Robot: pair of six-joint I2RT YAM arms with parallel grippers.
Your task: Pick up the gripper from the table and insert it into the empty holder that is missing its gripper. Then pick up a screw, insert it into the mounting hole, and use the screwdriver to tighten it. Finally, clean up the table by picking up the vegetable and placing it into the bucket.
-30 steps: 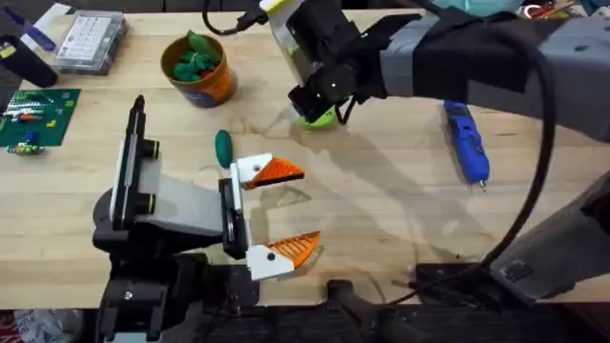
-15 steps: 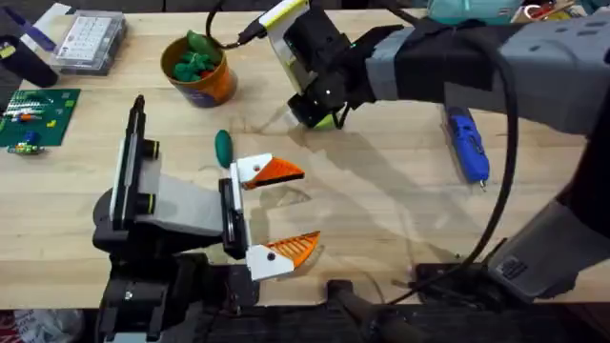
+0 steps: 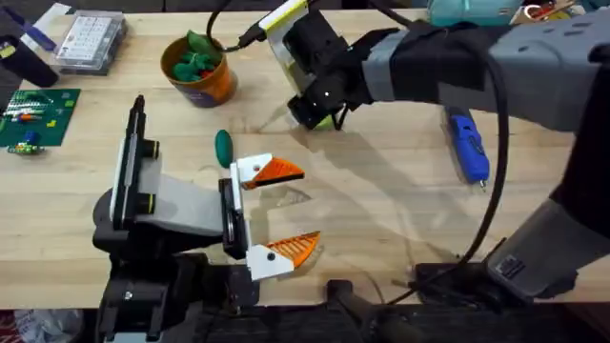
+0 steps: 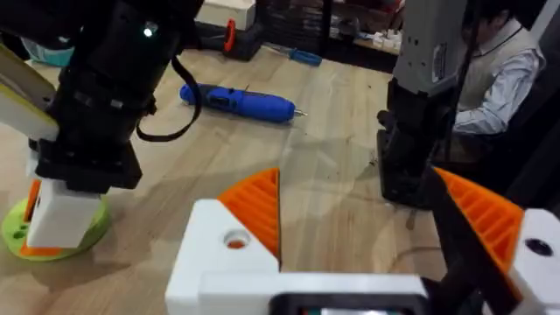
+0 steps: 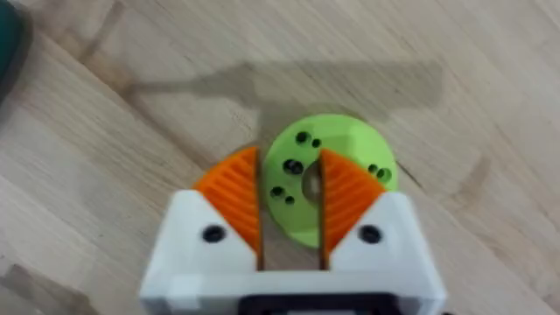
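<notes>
The lime-green disc (image 5: 350,149) lies flat on the table (image 3: 381,210), a little right of the orange bucket (image 3: 217,88). My right gripper (image 5: 289,197) stands over it, its fingers apart. Only a green sliver of the disc (image 3: 325,122) shows under that gripper (image 3: 319,112) from above. The left wrist view shows a right finger (image 4: 61,210) standing on the disc (image 4: 10,234). My left gripper (image 3: 281,211) hangs open and empty near the front edge. The blue screwdriver (image 3: 467,143) lies at the right. The holder and screw are out of view.
The bucket holds several green toy pieces. A dark green piece (image 3: 222,146) lies beside the left gripper. A clear compartment box (image 3: 91,40) and a green circuit board (image 3: 33,116) sit at the far left. Bare wood spreads between the screwdriver (image 4: 238,101) and the left gripper (image 4: 354,188).
My right arm has shifted a little left and settled lower over the disc, covering more of it. The left arm and the other things have not moved.
</notes>
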